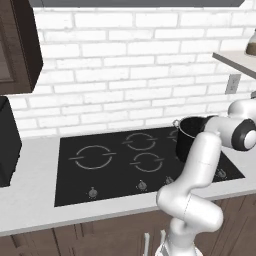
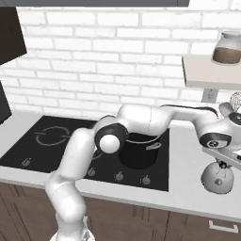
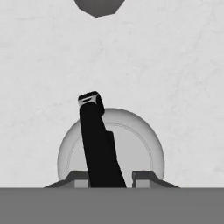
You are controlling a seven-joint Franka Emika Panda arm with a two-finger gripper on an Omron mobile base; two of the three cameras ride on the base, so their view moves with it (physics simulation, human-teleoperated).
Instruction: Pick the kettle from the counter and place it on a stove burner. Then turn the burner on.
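Silvery-white and squat, the kettle [image 2: 217, 178] sits on the pale counter [image 2: 188, 169] to the right of the black glass cooktop [image 1: 115, 167], where a black pot [image 2: 139, 149] stands and the largest burner ring [image 1: 93, 157] lies bare at the left. The white arm reaches right, with the gripper [image 3: 110, 178] directly above the kettle. Its two fingertips [image 3: 146, 176] stand apart on either side of the dark handle [image 3: 99, 148], not visibly clamping it.

white brick wall [image 1: 125, 65] — dark wood cabinets [image 1: 15, 45] | shelf [image 2: 209, 70]
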